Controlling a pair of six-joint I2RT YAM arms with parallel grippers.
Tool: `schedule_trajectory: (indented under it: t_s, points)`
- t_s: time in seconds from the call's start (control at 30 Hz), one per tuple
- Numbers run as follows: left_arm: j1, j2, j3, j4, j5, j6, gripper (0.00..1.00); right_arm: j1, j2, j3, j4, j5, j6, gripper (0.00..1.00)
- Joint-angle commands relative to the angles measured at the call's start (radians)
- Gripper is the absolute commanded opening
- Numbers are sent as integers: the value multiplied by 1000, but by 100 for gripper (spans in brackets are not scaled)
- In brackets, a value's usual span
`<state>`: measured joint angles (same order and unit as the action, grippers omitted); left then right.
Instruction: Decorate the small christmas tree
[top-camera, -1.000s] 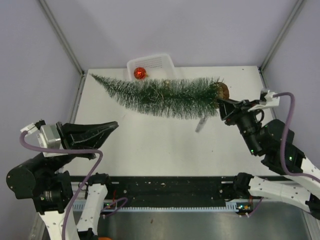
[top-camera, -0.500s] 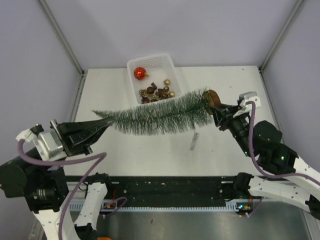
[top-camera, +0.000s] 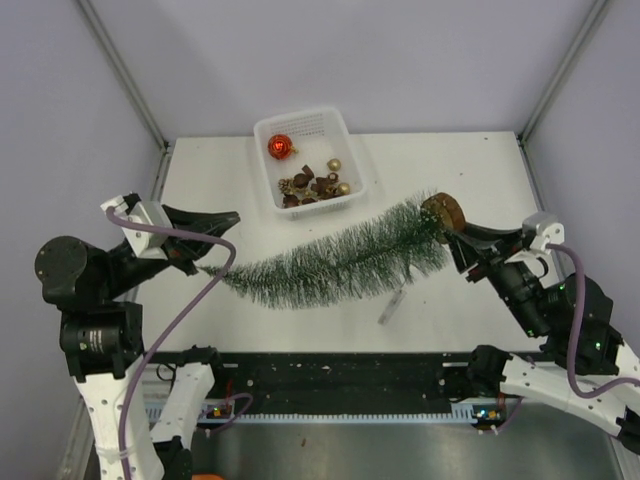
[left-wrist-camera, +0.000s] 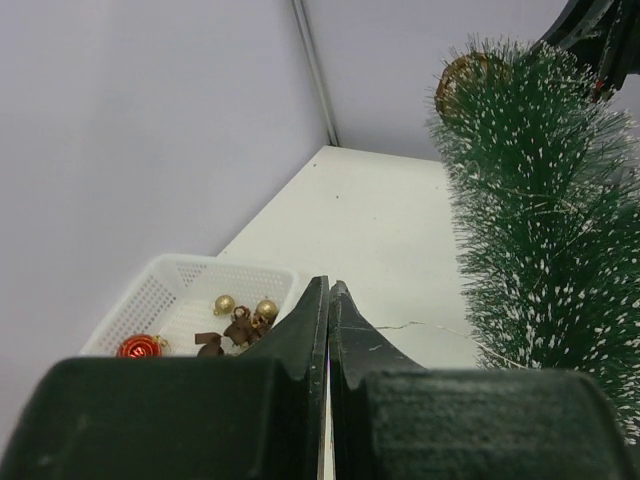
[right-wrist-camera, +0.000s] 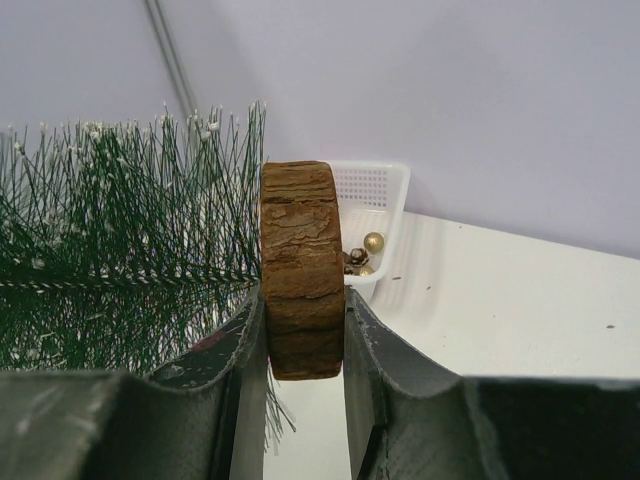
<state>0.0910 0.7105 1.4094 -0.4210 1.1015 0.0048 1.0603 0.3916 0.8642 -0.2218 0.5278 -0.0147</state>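
The small christmas tree (top-camera: 340, 262) hangs slantwise over the table, tip toward the left. Its brown wooden disc base (top-camera: 440, 212) is clamped between the fingers of my right gripper (top-camera: 452, 230). The right wrist view shows the disc (right-wrist-camera: 300, 260) edge-on in that gripper (right-wrist-camera: 303, 300), with the frosted bristles (right-wrist-camera: 120, 240) to its left. My left gripper (top-camera: 232, 216) is shut and holds nothing, hovering just beyond the tree's tip. In its own view the left gripper (left-wrist-camera: 328, 285) has its fingers pressed together, and the tree (left-wrist-camera: 540, 230) rises on the right.
A white basket (top-camera: 262, 130) stands at the table's far middle. It holds a red bauble (top-camera: 281, 146), gold baubles (top-camera: 334, 165) and brown ornaments. A small pale tag (top-camera: 390, 305) hangs under the tree. The cage's walls and posts close in the sides.
The right gripper has swung the tree toward the near side, off the basket, which now shows fully. The left arm has turned, its shut gripper now beside the tree's tip.
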Motion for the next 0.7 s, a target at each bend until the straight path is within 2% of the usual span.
schedule_trajectory:
  t_s: [0.0, 0.1, 0.2, 0.33, 0.5, 0.67]
  points:
    - [1, -32, -32, -4, 0, -1, 0, 7, -31, -4, 88, 3, 65, 0]
    - [3, -51, -72, 115, 75, -219, 0, 7, -59, 7, 93, 6, 88, 0]
    - [3, -72, -166, 395, 132, -519, 0, 7, -92, 16, 91, 20, 93, 0]
    - [1, -43, -188, 690, 185, -825, 0, 7, -122, 36, 67, 26, 84, 0]
    - [-2, -32, -152, 751, 202, -902, 0, 9, -131, 55, 58, 18, 85, 0]
    - [-8, -57, -155, 737, 204, -901, 0, 10, -105, 65, 81, 87, 110, 0]
